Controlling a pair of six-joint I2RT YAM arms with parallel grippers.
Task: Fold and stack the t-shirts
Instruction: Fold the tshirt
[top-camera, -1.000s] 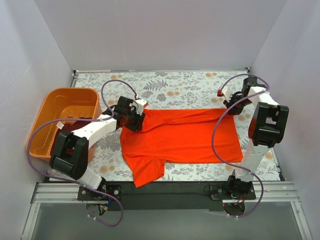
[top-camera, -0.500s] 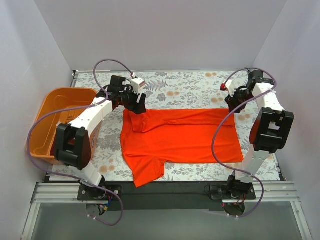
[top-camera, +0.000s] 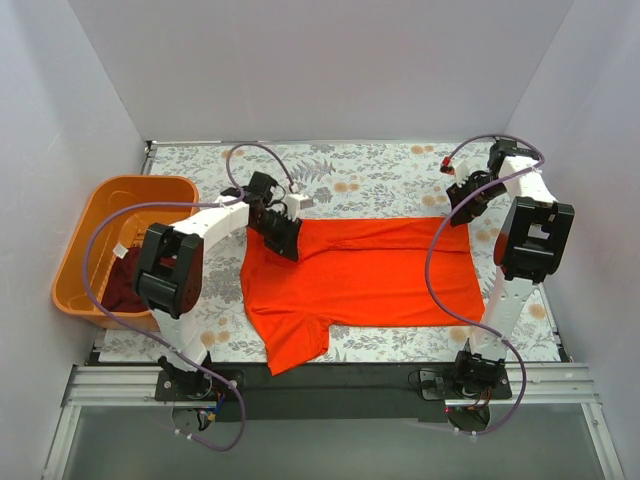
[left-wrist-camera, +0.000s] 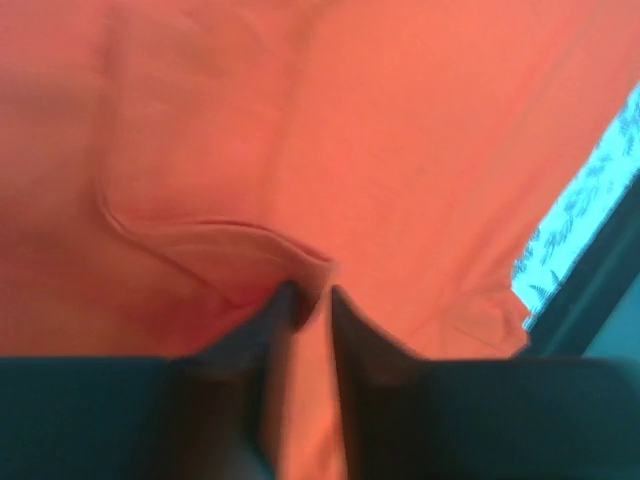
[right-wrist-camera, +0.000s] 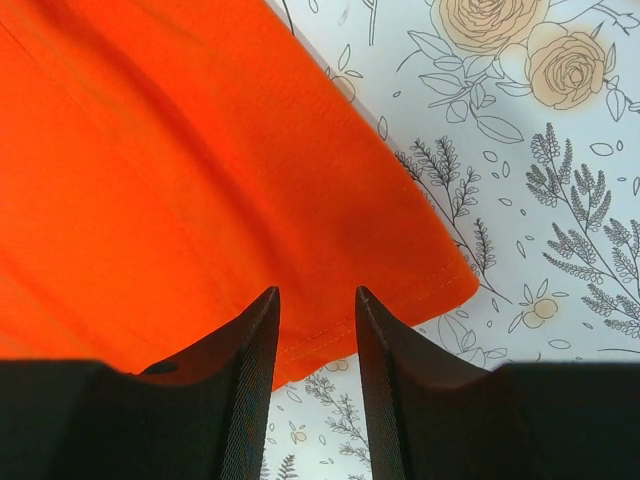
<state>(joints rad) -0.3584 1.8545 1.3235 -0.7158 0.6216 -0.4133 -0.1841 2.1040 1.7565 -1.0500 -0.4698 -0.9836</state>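
The orange-red t-shirt (top-camera: 370, 275) lies spread across the middle of the floral table, with one sleeve hanging toward the near edge. My left gripper (top-camera: 283, 238) is over the shirt's left part. In the left wrist view its jaws (left-wrist-camera: 312, 295) are nearly together, pinching a raised fold of the orange-red cloth (left-wrist-camera: 230, 240). My right gripper (top-camera: 462, 205) hovers at the shirt's far right corner. It is open and empty (right-wrist-camera: 315, 298), over the stitched hem corner (right-wrist-camera: 420, 280). The dark maroon t-shirt (top-camera: 122, 285) lies bunched in the basket.
The rigid orange plastic basket (top-camera: 100, 200) stands at the table's left side. White walls enclose the table on three sides. Purple cables loop over both arms. Bare floral tabletop (top-camera: 370, 175) shows behind the shirt.
My left gripper went toward the far left, then came back down and right onto the shirt. The right gripper has barely shifted.
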